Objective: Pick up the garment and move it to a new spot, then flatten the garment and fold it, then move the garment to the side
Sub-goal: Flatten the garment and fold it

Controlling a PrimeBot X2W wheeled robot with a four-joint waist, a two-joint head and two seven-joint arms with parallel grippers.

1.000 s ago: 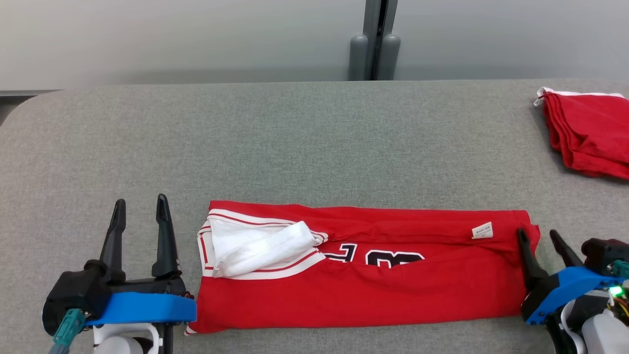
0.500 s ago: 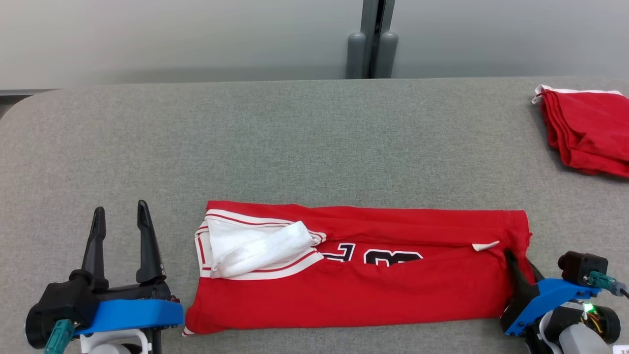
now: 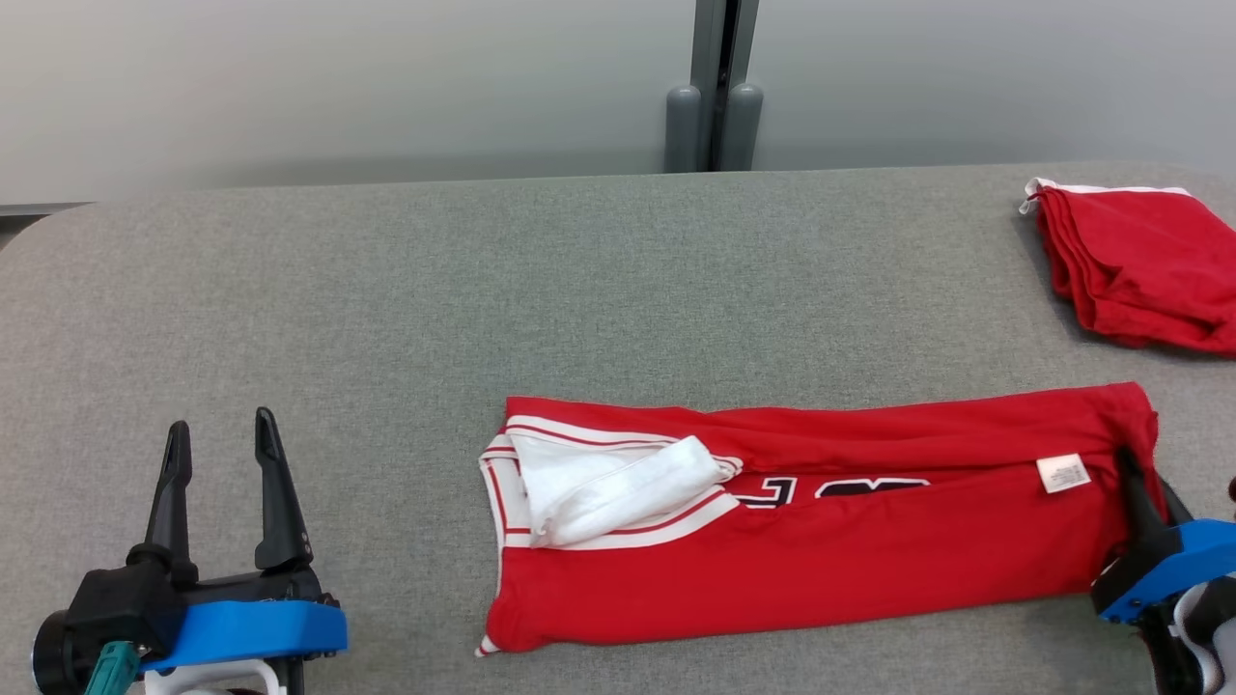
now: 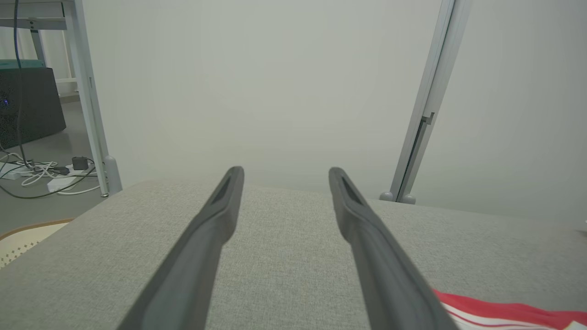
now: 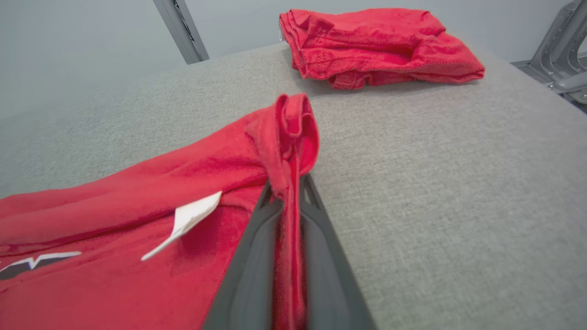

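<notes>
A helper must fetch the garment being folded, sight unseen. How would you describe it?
On the grey table, look along the near edge. A long red jersey lies there, its right end pinched in the right gripper. Unlike the folded red pile at the far right, it shows black lettering and a white label.

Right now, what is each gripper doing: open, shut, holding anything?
Left gripper: open, holding nothing, off to the side of the shirt.
Right gripper: shut on the end of the shirt.

The right gripper (image 3: pixel 1142 475) has pinched the garment's (image 3: pixel 801 569) right edge, dragging it rightward; the left gripper (image 3: pixel 220 423) barely moved.
</notes>
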